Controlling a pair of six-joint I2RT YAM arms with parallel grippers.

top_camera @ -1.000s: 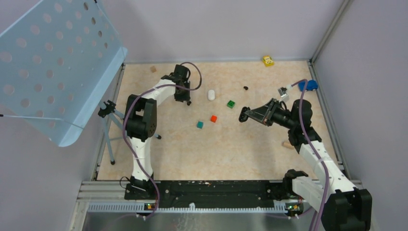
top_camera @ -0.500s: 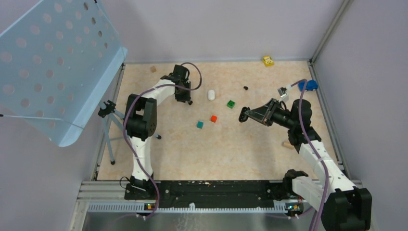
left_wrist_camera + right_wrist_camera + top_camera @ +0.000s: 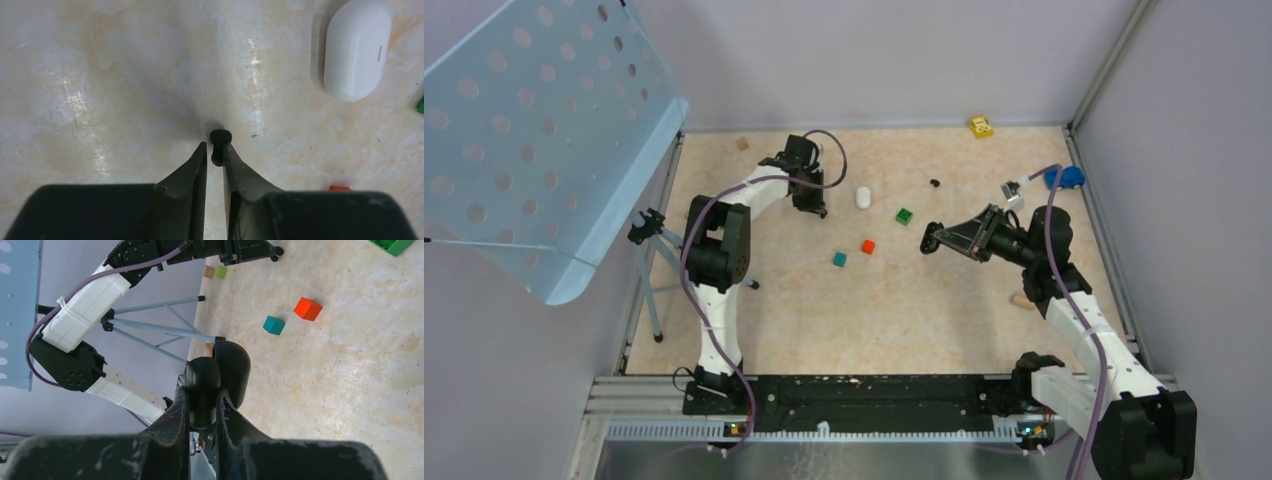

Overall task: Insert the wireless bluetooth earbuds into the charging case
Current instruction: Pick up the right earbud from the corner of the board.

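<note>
In the left wrist view a tiny black earbud (image 3: 219, 145) lies on the table between the tips of my left gripper (image 3: 214, 150). The jaws stand narrow. The bud rests against the right fingertip (image 3: 231, 157), and a sliver of gap shows on the left side. A closed white charging case (image 3: 356, 47) lies ahead to the right, also seen from above as the white case (image 3: 863, 197). My right gripper (image 3: 202, 405) is shut on an open black charging case (image 3: 202, 385), held above the table at mid right (image 3: 934, 238). Another black earbud (image 3: 935, 183) lies further back.
A green brick (image 3: 905, 215), a red cube (image 3: 868, 246) and a teal cube (image 3: 839, 259) lie mid-table. A yellow toy (image 3: 981, 126) and a blue toy car (image 3: 1064, 178) sit at the back right. A perforated blue panel (image 3: 544, 130) on a tripod stands at the left.
My left gripper's jaws have narrowed around the black earbud, and the hand has shifted slightly right. The right arm with the black case has not moved.
</note>
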